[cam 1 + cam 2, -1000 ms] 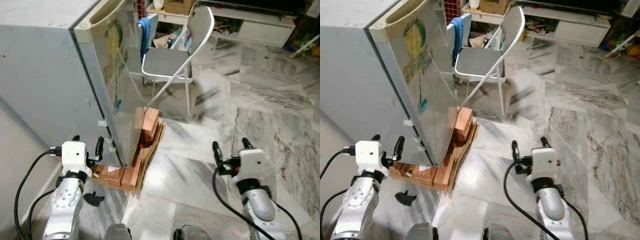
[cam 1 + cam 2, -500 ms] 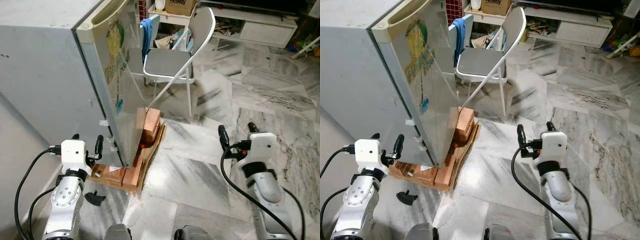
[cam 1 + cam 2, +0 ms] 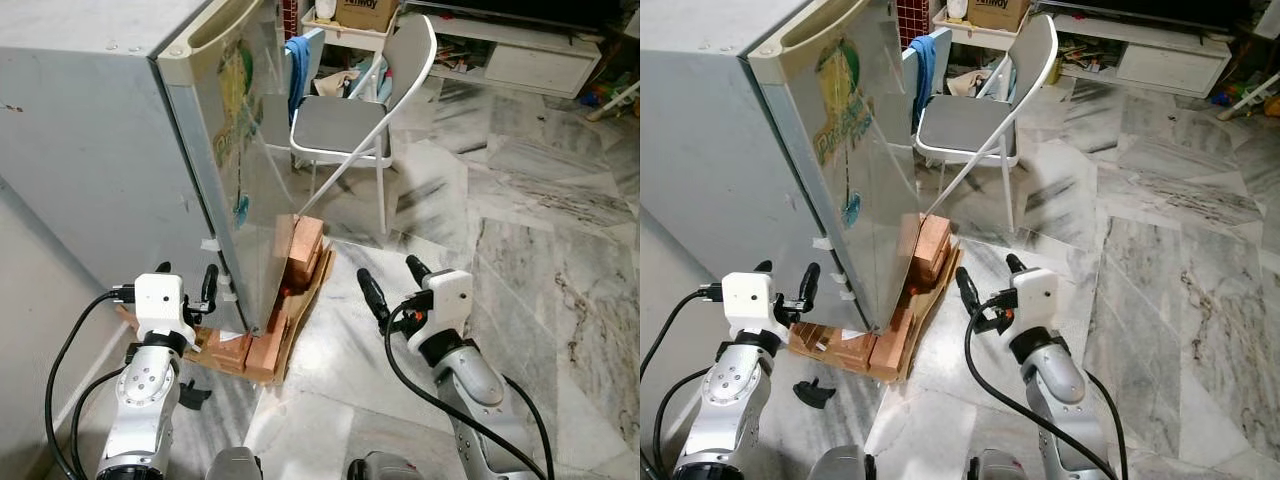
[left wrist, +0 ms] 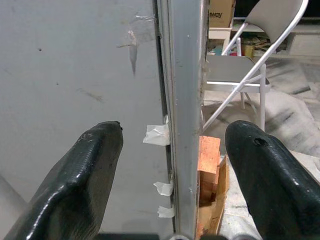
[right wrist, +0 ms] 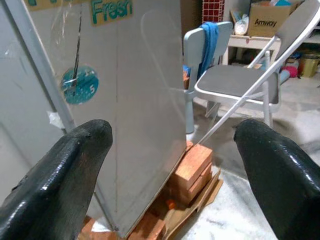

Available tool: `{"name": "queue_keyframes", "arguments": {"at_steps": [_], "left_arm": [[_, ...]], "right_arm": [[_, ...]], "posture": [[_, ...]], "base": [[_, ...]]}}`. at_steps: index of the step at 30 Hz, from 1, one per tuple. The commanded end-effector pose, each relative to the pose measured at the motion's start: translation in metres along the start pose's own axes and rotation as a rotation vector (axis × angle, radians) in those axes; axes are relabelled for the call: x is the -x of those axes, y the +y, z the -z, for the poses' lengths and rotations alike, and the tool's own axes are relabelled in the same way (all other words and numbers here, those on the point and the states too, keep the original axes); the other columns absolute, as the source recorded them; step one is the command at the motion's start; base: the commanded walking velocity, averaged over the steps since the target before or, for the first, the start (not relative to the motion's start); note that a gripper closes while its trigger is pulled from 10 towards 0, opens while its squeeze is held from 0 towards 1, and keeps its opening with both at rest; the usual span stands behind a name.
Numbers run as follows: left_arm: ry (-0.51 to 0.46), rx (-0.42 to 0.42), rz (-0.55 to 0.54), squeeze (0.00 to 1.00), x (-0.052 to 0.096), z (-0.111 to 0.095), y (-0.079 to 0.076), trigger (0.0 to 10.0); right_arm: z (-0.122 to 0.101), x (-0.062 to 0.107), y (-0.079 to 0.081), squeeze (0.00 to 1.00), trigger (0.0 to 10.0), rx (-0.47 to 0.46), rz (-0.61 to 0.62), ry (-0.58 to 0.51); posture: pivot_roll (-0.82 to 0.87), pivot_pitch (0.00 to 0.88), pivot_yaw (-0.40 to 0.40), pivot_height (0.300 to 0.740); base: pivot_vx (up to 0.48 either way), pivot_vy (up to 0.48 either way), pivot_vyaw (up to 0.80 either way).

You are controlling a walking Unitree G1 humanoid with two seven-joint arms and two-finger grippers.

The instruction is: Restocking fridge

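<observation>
The fridge (image 3: pixel 130 150), door closed, stands on bricks (image 3: pixel 300 250) just ahead of the left gripper (image 3: pixel 185 287), whose jaws are spread astride the door's edge; the right gripper (image 3: pixel 390 282), jaws spread and empty, faces the door front, folding chair (image 3: pixel 350 120) beyond

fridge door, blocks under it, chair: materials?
Fridge door: painted sheet metal, glossy, it mirrors the chair. Blocks: likely fired clay brick, matte orange, on flattened cardboard. Folding chair: white-painted tube frame, grey seat, padding unclear.
</observation>
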State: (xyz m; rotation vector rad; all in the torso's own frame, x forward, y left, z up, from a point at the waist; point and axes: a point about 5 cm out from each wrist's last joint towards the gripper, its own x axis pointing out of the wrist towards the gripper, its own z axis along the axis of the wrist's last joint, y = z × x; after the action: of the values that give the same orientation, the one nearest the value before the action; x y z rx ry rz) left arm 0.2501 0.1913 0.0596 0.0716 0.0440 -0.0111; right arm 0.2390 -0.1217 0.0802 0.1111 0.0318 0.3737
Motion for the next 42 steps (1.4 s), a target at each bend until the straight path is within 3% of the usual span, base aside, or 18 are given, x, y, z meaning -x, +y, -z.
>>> {"name": "queue_keyframes", "arguments": {"at_steps": [1,10,11,14,20,42], "left_arm": [[0.001,-0.002,-0.001,0.00,0.000,0.000,-0.001,10.0],[0.000,-0.003,0.002,0.00,0.001,0.000,-0.001,10.0],[0.001,-0.003,-0.008,0.00,0.004,0.000,0.001,10.0],[0.000,0.014,-0.033,0.00,0.011,-0.001,0.005,10.0],[0.018,0.035,-0.042,0.00,0.016,0.003,0.006,10.0],[-0.001,0.014,0.020,0.00,0.012,-0.001,-0.004,10.0]], "right_arm": [[-0.002,-0.005,0.002,0.00,10.0,0.017,0.007,-0.013],[-0.009,-0.004,-0.007,0.00,10.0,0.026,0.105,-0.049],[-0.010,0.006,-0.016,0.00,10.0,0.039,0.131,-0.040],[-0.008,0.019,-0.020,0.00,10.0,0.024,0.144,-0.024],[-0.008,0.020,-0.019,0.00,10.0,0.021,0.144,-0.019],[-0.005,0.014,-0.020,0.00,10.0,0.046,0.155,0.010]], "posture": [[0.11,0.013,-0.012,0.740],[0.09,0.017,-0.002,0.740],[0.10,0.047,-0.017,0.740],[0.11,0.068,-0.026,0.740],[0.10,0.080,-0.029,0.740],[0.09,0.074,-0.026,0.740]], "base": [[0.000,0.000,0.00],[0.000,0.000,0.00],[0.000,0.000,0.00],[0.000,0.000,0.00],[0.000,0.000,0.00],[0.000,0.026,-0.79]]}}
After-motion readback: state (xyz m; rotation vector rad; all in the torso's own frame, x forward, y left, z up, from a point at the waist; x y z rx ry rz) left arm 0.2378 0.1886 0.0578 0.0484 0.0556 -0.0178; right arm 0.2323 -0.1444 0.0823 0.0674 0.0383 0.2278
